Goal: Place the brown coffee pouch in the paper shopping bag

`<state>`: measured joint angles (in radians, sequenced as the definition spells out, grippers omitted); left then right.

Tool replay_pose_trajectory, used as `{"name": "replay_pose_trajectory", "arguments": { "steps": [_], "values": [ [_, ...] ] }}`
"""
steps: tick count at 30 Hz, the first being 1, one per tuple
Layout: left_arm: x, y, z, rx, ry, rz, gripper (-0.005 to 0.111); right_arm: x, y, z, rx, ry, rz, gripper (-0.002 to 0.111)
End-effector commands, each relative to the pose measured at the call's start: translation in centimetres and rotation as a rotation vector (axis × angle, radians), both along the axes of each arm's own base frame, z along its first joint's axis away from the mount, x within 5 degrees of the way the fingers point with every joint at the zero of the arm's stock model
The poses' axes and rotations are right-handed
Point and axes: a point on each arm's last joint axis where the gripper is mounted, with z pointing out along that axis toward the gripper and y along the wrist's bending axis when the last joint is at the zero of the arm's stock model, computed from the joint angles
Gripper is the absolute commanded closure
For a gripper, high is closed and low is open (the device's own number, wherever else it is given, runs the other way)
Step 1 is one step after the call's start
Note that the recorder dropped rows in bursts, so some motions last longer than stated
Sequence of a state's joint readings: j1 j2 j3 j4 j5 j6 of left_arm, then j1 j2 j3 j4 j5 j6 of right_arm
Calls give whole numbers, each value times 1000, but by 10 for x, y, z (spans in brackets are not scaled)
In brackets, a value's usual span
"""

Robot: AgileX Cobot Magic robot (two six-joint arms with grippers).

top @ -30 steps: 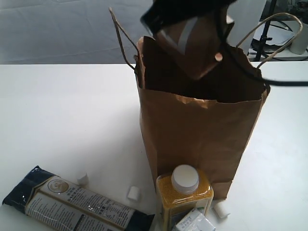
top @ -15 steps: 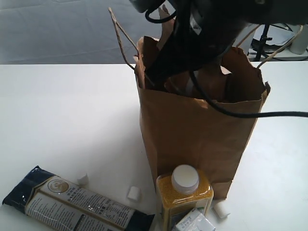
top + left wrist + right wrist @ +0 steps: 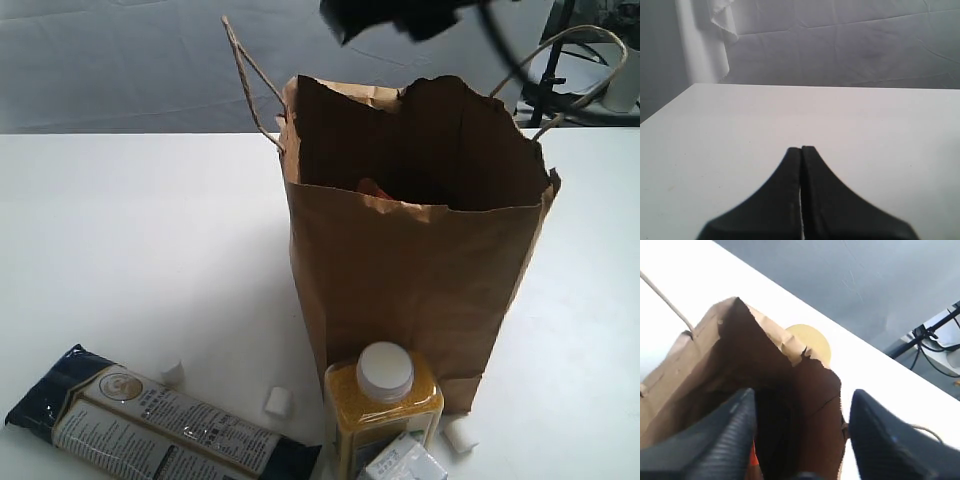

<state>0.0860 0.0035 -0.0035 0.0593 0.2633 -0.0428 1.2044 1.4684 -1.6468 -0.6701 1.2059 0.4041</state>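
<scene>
Right tool (image 3: 804,395), fingers apart & empty, hangs over the tall brown kraft paper shopping bag (image 3: 400,290). Straight below it, inside, an orange-red sliver: prob. the small brown coffee pouch (image 3: 368,187), axis hidden. Left tool (image 3: 801,150), fingers together, is well off over the white surface (image 3: 715,125).

Open mouth of paper shopping bag (image 3: 400,290), handles (image 3: 251,78) either side.

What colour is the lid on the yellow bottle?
The lid is white; the exterior view shows it best.
</scene>
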Motion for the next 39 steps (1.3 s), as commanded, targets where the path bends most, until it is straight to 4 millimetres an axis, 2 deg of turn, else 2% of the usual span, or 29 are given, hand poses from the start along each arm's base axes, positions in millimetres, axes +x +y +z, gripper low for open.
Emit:
{"name": "replay_pose_trajectory", "arguments": {
  "steps": [1,2,3,8,16,22,26,29,35,37,39],
  "values": [
    [0,0,-1,2,-4,4,107,-16,-36,25,85,11,23,97],
    [0,0,-1,2,-4,4,107,-20,-43,26,93,14,26,107],
    [0,0,-1,2,-4,4,107,-24,-50,24,99,27,29,108],
    [0,0,-1,2,-4,4,107,-38,-80,4,188,72,10,108],
    [0,0,-1,2,-4,4,107,-59,-123,-47,419,82,1,108],
    [0,0,-1,2,-4,4,107,-73,-155,-94,504,105,15,108],
    [0,0,-1,2,-4,4,107,-86,-180,-117,636,9,131,108],
    [0,0,-1,2,-4,4,107,-94,-194,-145,744,-109,163,108],
    [0,0,-1,2,-4,4,107,-96,-215,-218,844,-245,-12,108],
    [0,0,-1,2,-4,4,107,-98,-222,-231,816,-296,-67,108],
    [0,0,-1,2,-4,4,107,-101,-228,-230,805,-356,-104,108]
  ]
}}
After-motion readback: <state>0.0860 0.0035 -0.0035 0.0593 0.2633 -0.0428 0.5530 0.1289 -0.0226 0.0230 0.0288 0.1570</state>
